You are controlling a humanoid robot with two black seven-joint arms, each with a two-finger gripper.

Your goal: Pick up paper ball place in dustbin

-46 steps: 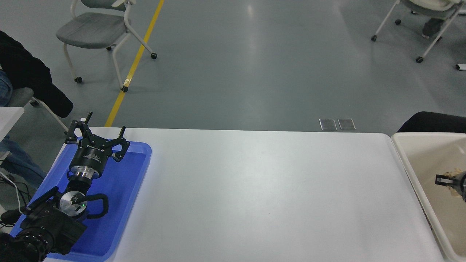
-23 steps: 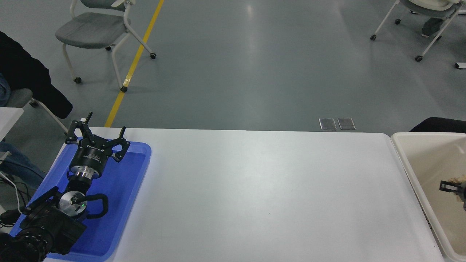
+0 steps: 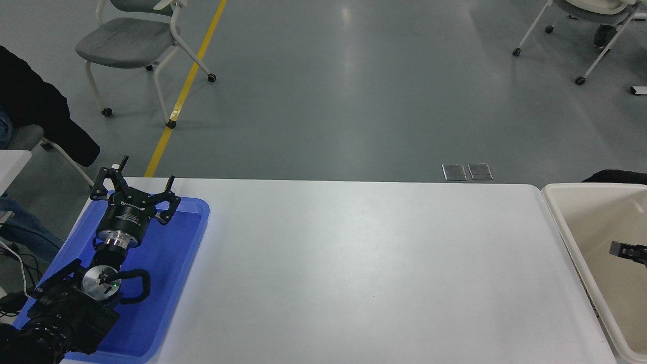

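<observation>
The cream dustbin [image 3: 581, 227] stands at the table's right end, cut off by the picture's edge. Only one black fingertip [image 3: 626, 249] of my right gripper shows, above the bin's inside at the right edge; the rest of the gripper is out of frame. The paper ball is not visible. My left gripper [image 3: 137, 182] is parked open and empty over the blue tray [image 3: 167, 283] at the lower left.
The white table [image 3: 364, 263] stretches between tray and bin. Beyond its far edge are grey chairs [image 3: 131, 40] on wheels and a yellow floor line [image 3: 187, 91]. A person in dark clothes [image 3: 35, 116] sits at the left edge.
My right gripper has drawn back to the right, leaving only a fingertip in view. The tan paper seen at its fingers earlier no longer shows.
</observation>
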